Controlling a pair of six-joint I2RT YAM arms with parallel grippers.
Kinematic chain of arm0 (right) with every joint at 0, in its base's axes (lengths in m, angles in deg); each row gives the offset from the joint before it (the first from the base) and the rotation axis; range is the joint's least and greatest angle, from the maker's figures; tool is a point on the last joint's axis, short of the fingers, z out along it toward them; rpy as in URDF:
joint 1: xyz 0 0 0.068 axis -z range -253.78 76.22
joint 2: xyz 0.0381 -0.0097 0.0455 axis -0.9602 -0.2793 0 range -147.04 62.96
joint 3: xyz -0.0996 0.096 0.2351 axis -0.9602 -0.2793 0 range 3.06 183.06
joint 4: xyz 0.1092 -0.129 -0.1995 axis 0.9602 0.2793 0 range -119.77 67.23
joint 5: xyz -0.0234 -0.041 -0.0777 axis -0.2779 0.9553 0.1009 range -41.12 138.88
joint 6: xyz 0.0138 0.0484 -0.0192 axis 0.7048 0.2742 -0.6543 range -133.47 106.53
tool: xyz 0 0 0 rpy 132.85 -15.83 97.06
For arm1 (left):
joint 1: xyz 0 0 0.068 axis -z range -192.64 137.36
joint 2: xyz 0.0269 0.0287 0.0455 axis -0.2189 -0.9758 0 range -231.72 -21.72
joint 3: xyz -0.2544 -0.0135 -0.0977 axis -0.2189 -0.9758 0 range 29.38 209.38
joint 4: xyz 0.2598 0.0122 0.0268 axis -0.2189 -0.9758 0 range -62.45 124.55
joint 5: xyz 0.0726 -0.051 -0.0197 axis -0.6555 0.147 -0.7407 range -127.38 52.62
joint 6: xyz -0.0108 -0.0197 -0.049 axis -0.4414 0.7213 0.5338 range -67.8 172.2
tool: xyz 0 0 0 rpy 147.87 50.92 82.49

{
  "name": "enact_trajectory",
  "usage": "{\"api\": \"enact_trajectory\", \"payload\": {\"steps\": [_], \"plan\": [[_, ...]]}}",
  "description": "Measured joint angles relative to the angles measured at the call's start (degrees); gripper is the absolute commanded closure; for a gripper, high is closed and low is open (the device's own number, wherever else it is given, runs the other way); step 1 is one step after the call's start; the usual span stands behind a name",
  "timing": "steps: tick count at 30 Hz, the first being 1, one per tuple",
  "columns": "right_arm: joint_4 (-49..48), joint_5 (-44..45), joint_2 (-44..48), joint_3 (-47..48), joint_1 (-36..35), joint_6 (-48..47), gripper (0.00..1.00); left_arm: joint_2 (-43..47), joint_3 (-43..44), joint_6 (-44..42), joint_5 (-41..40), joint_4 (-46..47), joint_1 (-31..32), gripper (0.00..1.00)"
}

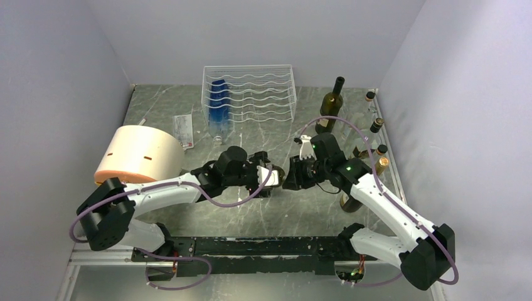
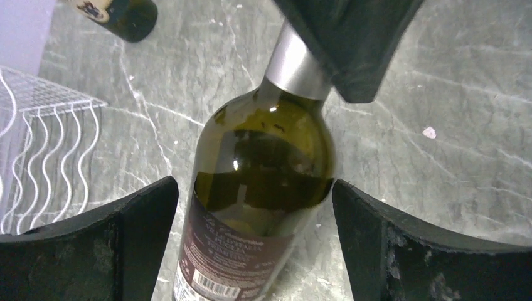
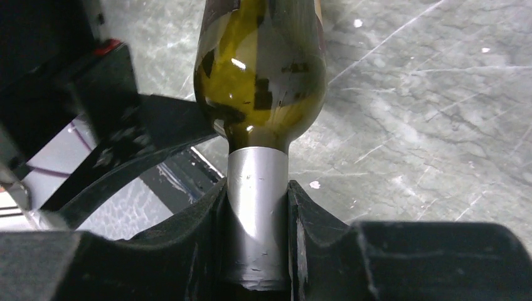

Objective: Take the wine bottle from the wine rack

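Already the wine bottle (image 2: 263, 169) is held off the wine rack (image 1: 251, 94) — neck clamped in the right hand (image 3: 257, 210), left hand (image 2: 254, 219) spread wide around its body — so little seems left.

Lab enclosure: plain pale walls (image 1: 263, 31) around marbled tabletop (image 1: 276, 213).

L arm (image 1: 163, 191) inwd | L fingers (image 2: 125, 244) apart | R arm (image 1: 383, 200) inwd | R fingers (image 3: 188, 251) clamped on wine bottle (image 3: 260, 75) neck
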State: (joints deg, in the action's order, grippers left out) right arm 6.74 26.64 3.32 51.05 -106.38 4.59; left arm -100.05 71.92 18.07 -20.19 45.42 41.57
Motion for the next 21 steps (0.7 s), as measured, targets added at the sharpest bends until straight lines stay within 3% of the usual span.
{"api": "enact_trajectory", "payload": {"steps": [5, 7, 8, 10, 12, 16, 21], "plan": [[1.27, -2.19, 0.26, 0.35, 0.02, -1.38, 1.00, -2.75, 0.70, -0.07, -1.31, -0.90, 0.28, 0.13], [1.84, -1.92, 0.48, 0.87, 0.04, -1.86, 1.00, -3.34, 1.27, -0.20, -1.95, -1.22, 0.39, 0.24], [2.01, -1.70, 0.68, 1.03, 0.09, -1.99, 1.00, -3.32, 1.53, -0.42, -2.21, -1.44, 0.57, 0.34], [2.19, -0.92, 1.05, 1.40, 0.13, -2.10, 0.85, -3.32, 1.86, -0.94, -2.67, -1.57, 0.76, 0.53], [1.90, 0.02, 1.42, 1.90, 0.20, -2.08, 0.74, -3.13, 1.99, -0.85, -2.97, -1.75, 0.92, 0.65], [0.00, 1.90, 1.92, 2.29, 0.13, -1.38, 0.54, -2.49, 2.05, 1.16, -4.35, -1.29, 0.96, 0.78], [-5.70, 8.04, 2.05, 2.45, -0.09, 3.23, 0.36, -2.43, 2.40, 5.68, -7.23, -0.44, 0.94, 0.81]]}}
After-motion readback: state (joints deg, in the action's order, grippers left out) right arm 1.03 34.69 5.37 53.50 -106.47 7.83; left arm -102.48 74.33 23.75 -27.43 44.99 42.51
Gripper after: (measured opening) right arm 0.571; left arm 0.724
